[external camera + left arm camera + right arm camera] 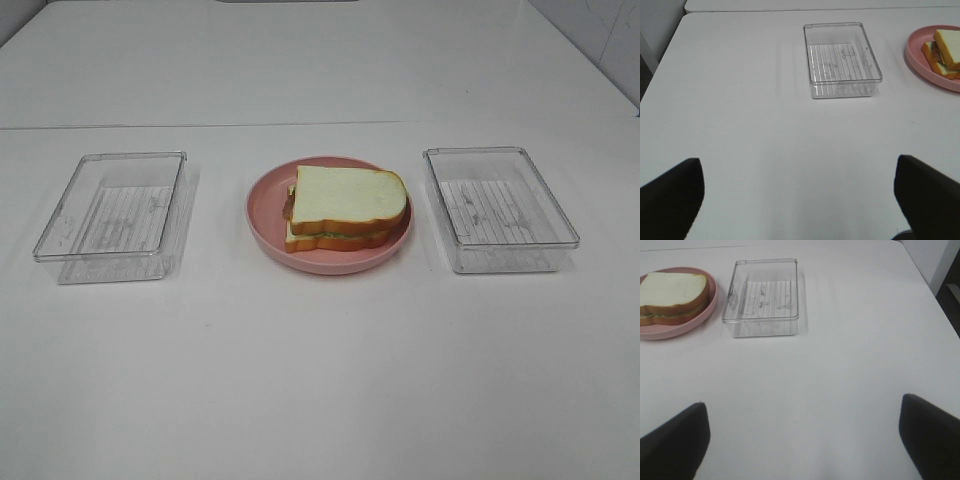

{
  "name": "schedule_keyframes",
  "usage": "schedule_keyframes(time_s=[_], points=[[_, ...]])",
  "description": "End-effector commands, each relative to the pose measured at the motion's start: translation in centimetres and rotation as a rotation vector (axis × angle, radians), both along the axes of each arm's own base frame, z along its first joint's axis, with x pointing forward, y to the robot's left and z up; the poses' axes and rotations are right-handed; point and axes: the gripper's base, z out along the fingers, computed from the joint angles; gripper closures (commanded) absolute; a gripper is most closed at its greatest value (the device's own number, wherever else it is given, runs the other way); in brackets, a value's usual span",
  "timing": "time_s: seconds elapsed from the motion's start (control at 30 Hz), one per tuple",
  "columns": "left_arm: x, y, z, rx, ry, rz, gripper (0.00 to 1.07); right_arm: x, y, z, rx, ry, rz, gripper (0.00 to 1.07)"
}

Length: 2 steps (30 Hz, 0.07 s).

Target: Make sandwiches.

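The sandwich (345, 206) sits assembled on the pink plate (268, 222), its top white slice lying a little askew over the lower one so that a strip of green filling and the orange-brown crust edges show between them. The plate rests on the white table (320, 380), midway between two clear plastic trays: the left tray (112, 215) beside the plate on one side, the right tray (497, 208) on the other, neither touching it. Both arms hang back from the plate, over bare tabletop. The left gripper (800, 200) has its dark fingers spread wide apart, holding nothing. The right gripper (802, 440) likewise stands wide apart with nothing between its fingers.
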Motion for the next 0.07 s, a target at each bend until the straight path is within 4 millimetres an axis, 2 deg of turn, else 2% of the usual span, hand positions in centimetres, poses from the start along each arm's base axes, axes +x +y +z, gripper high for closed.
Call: schedule_keyframes(time_s=[0.03,0.07], points=[[-0.15,-0.04,0.04,-0.008,-0.017,-0.004,0.09,-0.38,-0.07,-0.04,-0.001,-0.036,-0.01,0.11],[-0.15,-0.04,0.04,-0.008,-0.017,-0.004,0.09,-0.38,-0.07,-0.04,-0.001,-0.036,-0.01,0.11]])
